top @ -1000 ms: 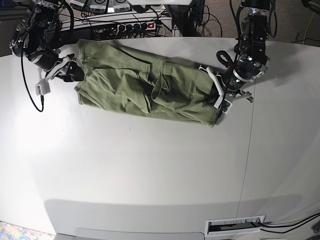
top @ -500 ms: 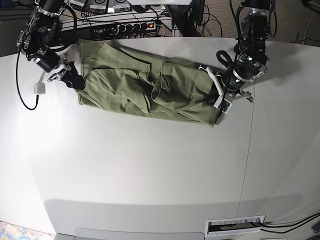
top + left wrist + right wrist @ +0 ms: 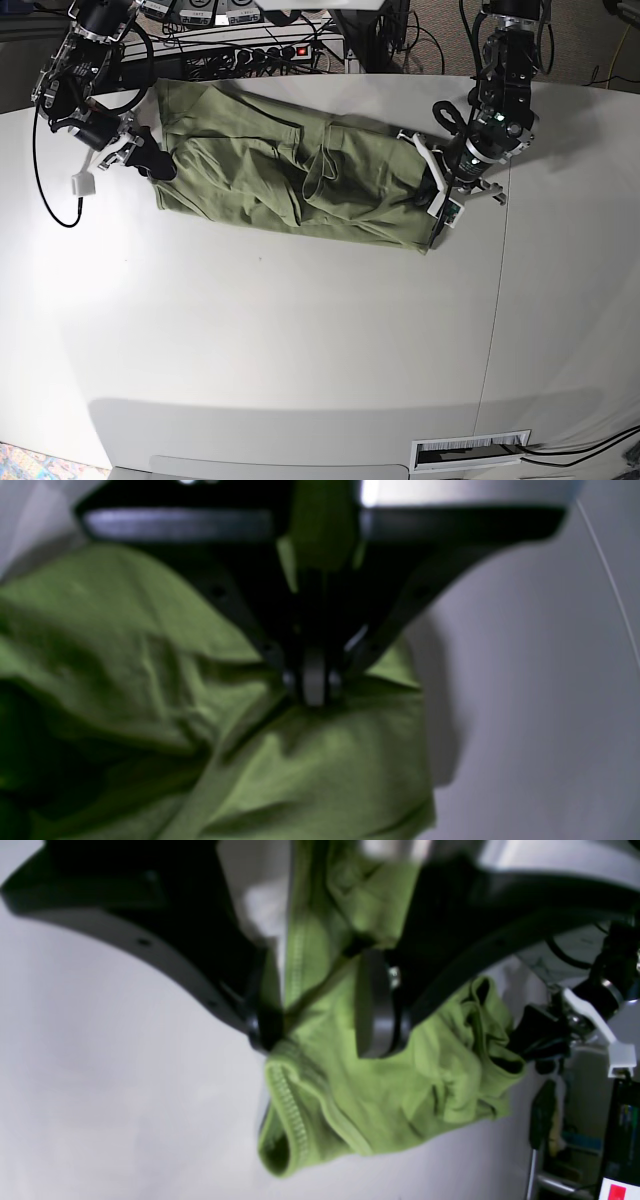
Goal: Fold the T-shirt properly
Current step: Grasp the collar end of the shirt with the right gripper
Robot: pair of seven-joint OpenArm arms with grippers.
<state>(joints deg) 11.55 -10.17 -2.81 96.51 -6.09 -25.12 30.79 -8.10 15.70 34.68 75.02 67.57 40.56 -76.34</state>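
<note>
The olive-green T-shirt (image 3: pixel 270 165) lies spread and wrinkled across the back of the white table (image 3: pixel 300 330). My left gripper (image 3: pixel 437 200) is at the shirt's right edge. In the left wrist view this gripper (image 3: pixel 314 690) is shut, pinching a fold of the T-shirt (image 3: pixel 150 680). My right gripper (image 3: pixel 155 165) sits at the shirt's left edge. In the right wrist view it (image 3: pixel 320 1030) stands open, its fingers straddling a stitched hem of the T-shirt (image 3: pixel 400 1090) above the table (image 3: pixel 100 1065).
Behind the table's back edge lie a power strip (image 3: pixel 265 52) and tangled cables. A white wrist camera with a cable sits on the left side of the right arm. A vent slot (image 3: pixel 470 450) is set at the front edge. A seam (image 3: pixel 497 300) runs down the table's right side.
My right arm has swung back and its gripper has shifted slightly down along the shirt's left edge. The left arm and the shirt's right side have not moved.
</note>
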